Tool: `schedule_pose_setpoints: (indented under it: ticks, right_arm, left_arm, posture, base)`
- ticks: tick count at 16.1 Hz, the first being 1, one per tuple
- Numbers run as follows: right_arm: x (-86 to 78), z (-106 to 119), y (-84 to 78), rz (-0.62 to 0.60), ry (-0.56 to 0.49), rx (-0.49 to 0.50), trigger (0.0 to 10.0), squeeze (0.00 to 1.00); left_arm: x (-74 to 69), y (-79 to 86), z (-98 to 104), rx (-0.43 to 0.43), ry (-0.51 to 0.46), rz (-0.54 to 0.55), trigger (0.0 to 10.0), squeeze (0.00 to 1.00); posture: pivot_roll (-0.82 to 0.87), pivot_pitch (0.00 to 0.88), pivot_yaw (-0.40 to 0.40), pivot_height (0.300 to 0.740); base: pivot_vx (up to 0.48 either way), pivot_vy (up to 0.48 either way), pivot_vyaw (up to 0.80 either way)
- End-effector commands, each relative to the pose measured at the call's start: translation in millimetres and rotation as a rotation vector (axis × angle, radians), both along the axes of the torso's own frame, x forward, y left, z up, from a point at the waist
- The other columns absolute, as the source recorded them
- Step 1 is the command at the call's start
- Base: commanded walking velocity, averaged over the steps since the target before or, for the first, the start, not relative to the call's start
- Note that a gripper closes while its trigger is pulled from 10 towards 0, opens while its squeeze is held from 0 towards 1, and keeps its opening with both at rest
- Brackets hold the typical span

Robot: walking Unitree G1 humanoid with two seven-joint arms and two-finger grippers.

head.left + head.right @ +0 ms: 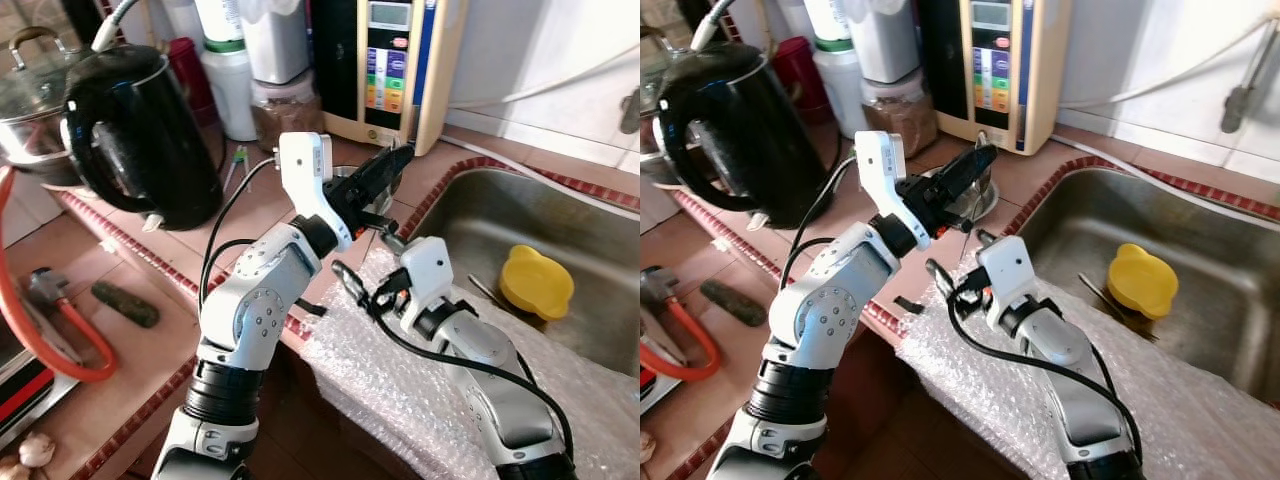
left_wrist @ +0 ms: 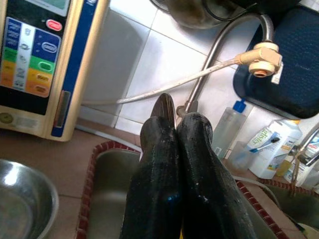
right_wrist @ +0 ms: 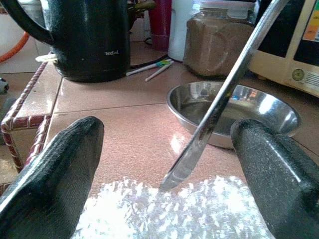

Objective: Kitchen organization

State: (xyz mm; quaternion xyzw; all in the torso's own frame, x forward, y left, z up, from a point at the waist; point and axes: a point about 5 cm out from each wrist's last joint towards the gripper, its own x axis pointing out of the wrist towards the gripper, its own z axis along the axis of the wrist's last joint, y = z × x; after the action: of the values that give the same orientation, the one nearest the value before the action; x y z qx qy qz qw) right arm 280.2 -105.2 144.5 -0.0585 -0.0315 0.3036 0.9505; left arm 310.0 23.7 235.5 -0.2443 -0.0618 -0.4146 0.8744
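My left gripper (image 1: 388,168) is raised over the counter beside the sink, shut on a metal spoon. The spoon's end pokes out between the black fingers (image 2: 159,164) in the left wrist view. Its handle hangs slanted, tip down, just above the bubble wrap (image 1: 400,380). My right gripper (image 1: 368,258) sits low beneath it, open, one finger on each side of the handle and not touching it. A steel bowl (image 3: 234,112) stands on the counter right behind the spoon.
A black kettle (image 1: 135,135) stands at the left. Behind are a jar of brown powder (image 1: 285,110) and a water purifier (image 1: 390,60). The steel sink (image 1: 480,215) at the right holds a yellow dish (image 1: 537,282). An orange hose (image 1: 60,340) lies on the lower shelf.
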Motion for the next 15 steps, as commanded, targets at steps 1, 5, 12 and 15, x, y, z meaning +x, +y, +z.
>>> schedule_pose_setpoints:
  ticks: [1, 5, 12, 15]
  right_arm:
    - [-0.7, 0.6, 1.1, 0.016, 0.007, 0.009, 10.0, 0.00]
    - [22.4, 8.1, -4.2, -0.134, -0.035, 0.041, 10.0, 0.00]
    - [33.6, 14.1, -1.1, -0.166, -0.043, 0.096, 0.0, 0.00]
    - [33.1, 10.4, -6.0, -0.185, -0.031, 0.108, 0.0, 0.00]
  left_arm:
    - [-2.8, 1.2, 11.8, -0.013, -0.041, -0.006, 0.0, 0.00]
    - [-3.4, 0.1, 10.1, -0.031, -0.005, -0.016, 0.0, 0.00]
    - [-2.4, 1.8, 9.0, -0.029, 0.007, -0.012, 0.0, 0.00]
    - [-2.1, 2.8, 8.5, -0.032, 0.013, -0.008, 0.0, 0.00]
  posture:
    - [-0.13, 0.036, 0.120, 0.740]
    - [-0.14, 0.036, 0.133, 0.740]
    - [-0.13, 0.033, 0.135, 0.740]
    - [-0.13, 0.033, 0.134, 0.740]
  base:
    - [0.000, 0.000, 0.00]
    - [0.000, 0.000, 0.00]
    - [0.000, 0.000, 0.00]
    - [0.000, 0.000, 0.00]
